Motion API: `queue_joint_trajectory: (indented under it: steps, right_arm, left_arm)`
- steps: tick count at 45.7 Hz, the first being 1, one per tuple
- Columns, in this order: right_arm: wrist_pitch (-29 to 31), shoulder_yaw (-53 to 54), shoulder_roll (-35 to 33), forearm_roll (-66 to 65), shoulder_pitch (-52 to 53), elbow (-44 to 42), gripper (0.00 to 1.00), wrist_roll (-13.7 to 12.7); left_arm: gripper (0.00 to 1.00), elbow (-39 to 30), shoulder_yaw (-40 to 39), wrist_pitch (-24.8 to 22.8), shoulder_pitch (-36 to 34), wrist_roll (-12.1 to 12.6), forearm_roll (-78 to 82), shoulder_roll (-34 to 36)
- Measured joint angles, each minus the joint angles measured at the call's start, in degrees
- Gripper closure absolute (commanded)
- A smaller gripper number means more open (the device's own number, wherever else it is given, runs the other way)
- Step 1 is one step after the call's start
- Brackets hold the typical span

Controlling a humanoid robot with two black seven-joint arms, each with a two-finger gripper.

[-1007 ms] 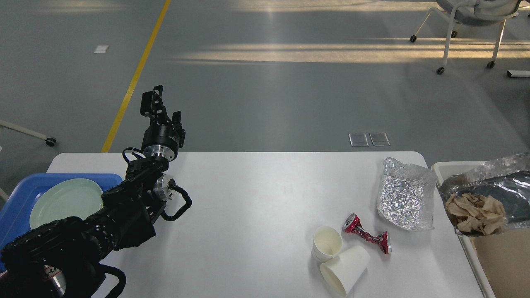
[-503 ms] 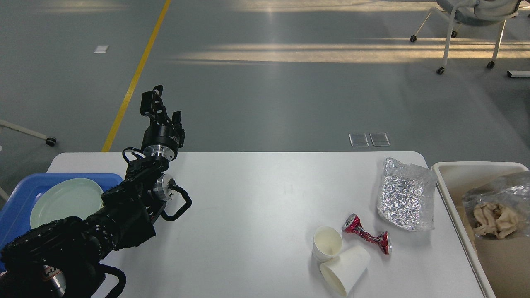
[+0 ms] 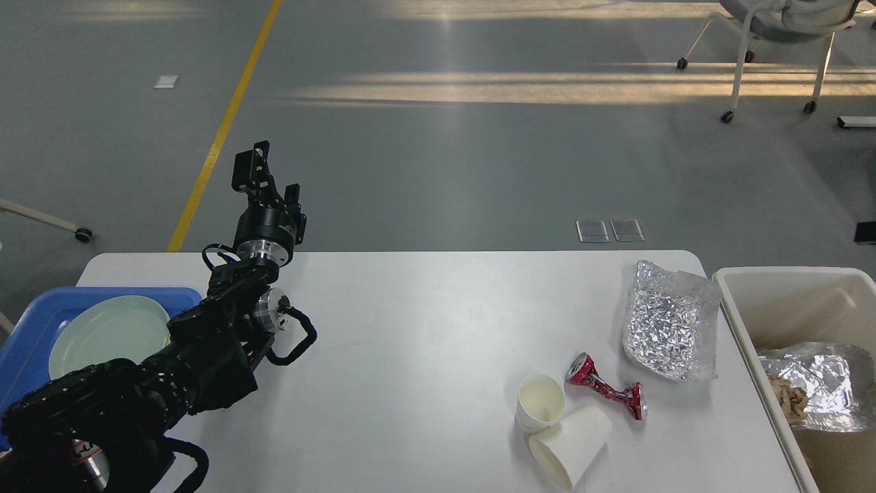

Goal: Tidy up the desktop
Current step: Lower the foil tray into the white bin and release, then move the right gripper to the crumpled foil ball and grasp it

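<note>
The white desktop fills the lower part of the head view. On its right side lie a crinkled silver foil bag, a crushed red can, an upright white paper cup and a second white cup on its side, touching the first. My left gripper is held high over the table's far left edge, open and empty, far from these items. My right gripper is out of view but for a black fingertip at the right edge.
A blue tray with a pale green plate sits at the left edge, partly under my left arm. A cream-white bin stands off the right edge, holding a foil bag of brown paper. A wheeled chair stands far back right.
The foil bag of brown paper dropped from above the bin's rim down into the bin. My left arm has not moved.
</note>
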Motion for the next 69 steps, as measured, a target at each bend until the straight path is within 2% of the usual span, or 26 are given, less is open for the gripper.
queue_joint_trajectory:
  steps: [7, 21, 29, 34, 41, 47, 56, 69]
  right_arm:
    - [7.8, 0.3, -0.6, 0.0, 12.3, 10.6, 0.0, -0.3]
    - [28.1, 4.2, -3.0, 2.0, 36.5, 29.4, 0.0, -0.5]
    - [30.6, 7.5, -3.2, 9.8, 44.1, 32.2, 0.0, -1.7]
    - [30.7, 8.6, -2.6, 15.4, 46.7, 32.4, 0.0, -4.7]
    - [30.7, 8.8, -1.5, 16.9, 45.3, 32.2, 0.0, -8.3]
    - [30.7, 8.7, -0.9, 16.8, 38.6, 31.8, 0.0, -10.2]
    - [29.0, 8.4, 0.7, 16.1, 26.3, 30.0, 0.0, -10.6]
    - [17.4, 8.5, 6.3, 14.0, 9.2, 23.9, 0.0, -10.4]
  left_arm:
    - [0.02, 0.0, 0.0, 0.0, 0.0, 0.0, 0.0, 0.0]
    - [0.02, 0.0, 0.0, 0.0, 0.1, 0.0, 0.0, 0.0]
    - [0.02, 0.0, 0.0, 0.0, 0.1, 0.0, 0.0, 0.0]
    - [0.02, 0.0, 0.0, 0.0, 0.1, 0.0, 0.0, 0.0]
    - [0.02, 0.0, 0.0, 0.0, 0.1, 0.0, 0.0, 0.0]
    - [0.02, 0.0, 0.0, 0.0, 0.1, 0.0, 0.0, 0.0]
    - [0.02, 0.0, 0.0, 0.0, 0.1, 0.0, 0.0, 0.0]
    - [0.02, 0.0, 0.0, 0.0, 0.1, 0.0, 0.0, 0.0]
